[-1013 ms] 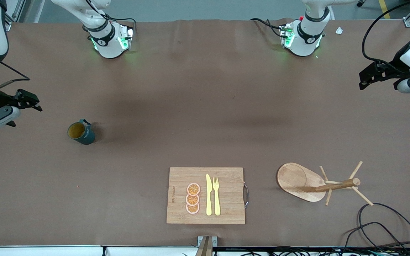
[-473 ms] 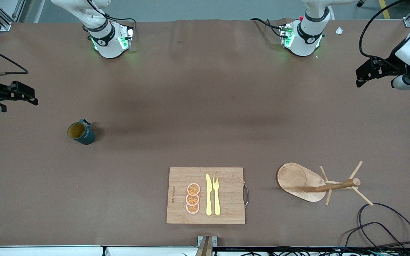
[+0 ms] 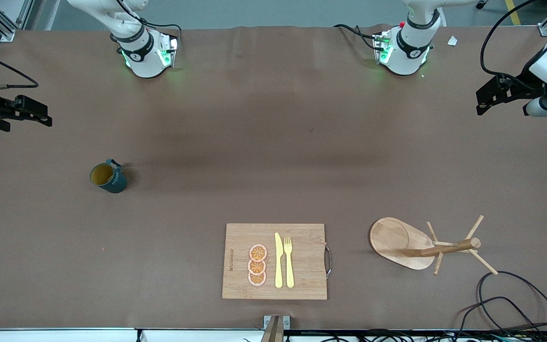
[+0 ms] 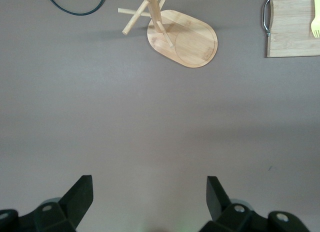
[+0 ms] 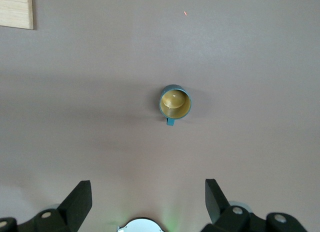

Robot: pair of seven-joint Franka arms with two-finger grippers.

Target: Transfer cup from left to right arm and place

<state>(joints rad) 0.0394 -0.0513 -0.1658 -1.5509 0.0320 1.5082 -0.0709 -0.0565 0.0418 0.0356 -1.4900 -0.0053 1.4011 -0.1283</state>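
Observation:
The cup [image 3: 107, 178], a small dark teal mug with a mustard inside, stands upright on the brown table toward the right arm's end. In the right wrist view the cup [image 5: 175, 103] lies well ahead of the fingers. My right gripper [image 3: 33, 111] hangs open and empty above the table's edge at that end; the right wrist view has the right gripper [image 5: 148, 188] over bare table. My left gripper [image 3: 492, 97] hangs open and empty over the left arm's end of the table, and the left gripper [image 4: 149, 184] holds nothing.
A wooden peg rack [image 3: 420, 244] stands upright near the front camera, toward the left arm's end. A cutting board [image 3: 302, 266] nearby carries a yellow knife [image 3: 278, 261], a fork [image 3: 288, 261] and orange slices [image 3: 257, 265]. Black cables [image 3: 515, 299] loop at the front corner.
The right gripper has drawn away from the cup toward the table's edge. The left gripper has shifted slightly. The cup has not moved.

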